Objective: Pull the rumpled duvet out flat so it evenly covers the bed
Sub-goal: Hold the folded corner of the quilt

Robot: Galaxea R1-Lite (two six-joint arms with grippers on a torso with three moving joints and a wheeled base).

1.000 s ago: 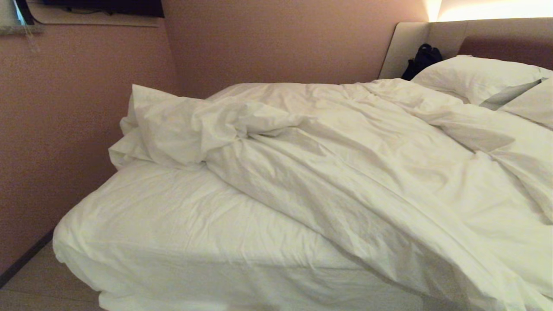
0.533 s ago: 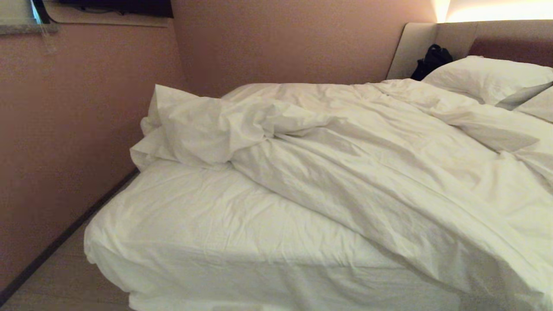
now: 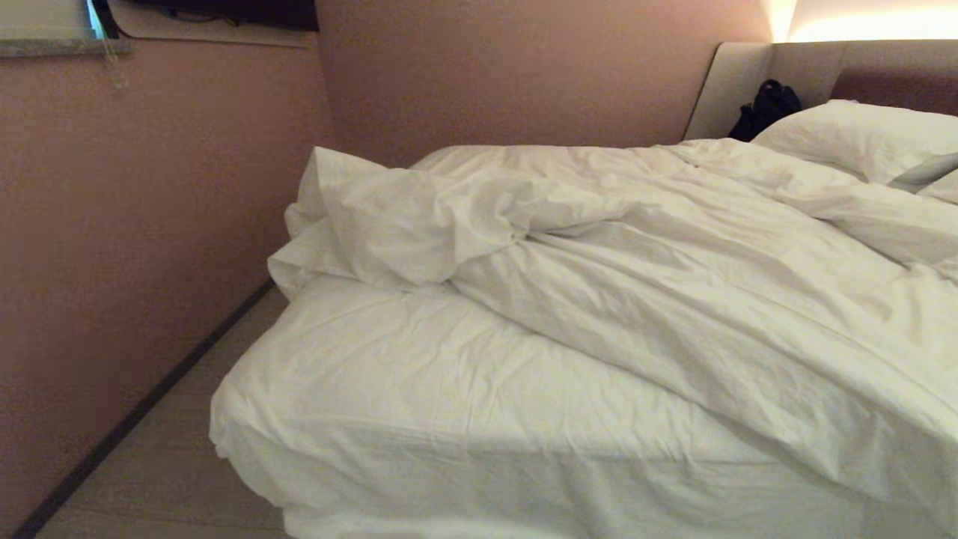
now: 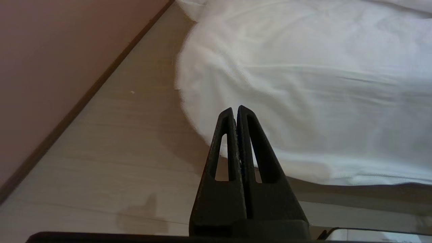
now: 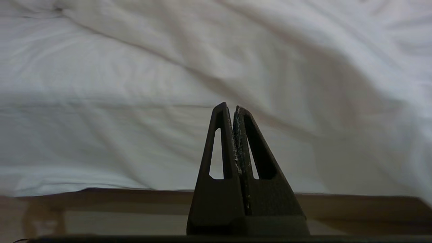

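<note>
The white duvet (image 3: pixel 673 277) lies rumpled across the bed (image 3: pixel 419 404), bunched into a heap near the far left corner and slanting down to the right, leaving the sheeted near-left corner bare. Neither gripper appears in the head view. My left gripper (image 4: pixel 235 108) is shut and empty, low before the bed's near corner (image 4: pixel 270 101) and apart from it. My right gripper (image 5: pixel 230 106) is shut and empty too, level with the bed's side, where a duvet fold (image 5: pixel 303 67) drapes over the sheet (image 5: pixel 84 128).
A pink wall (image 3: pixel 120 224) runs along the left, with a strip of wood floor (image 3: pixel 165 464) between it and the bed. Pillows (image 3: pixel 861 138) and a dark bag (image 3: pixel 767 108) lie by the headboard (image 3: pixel 816 67) at the far right.
The whole head view has shifted: the bed now sits further right in the picture and more floor shows on the left. The duvet itself has not moved.
</note>
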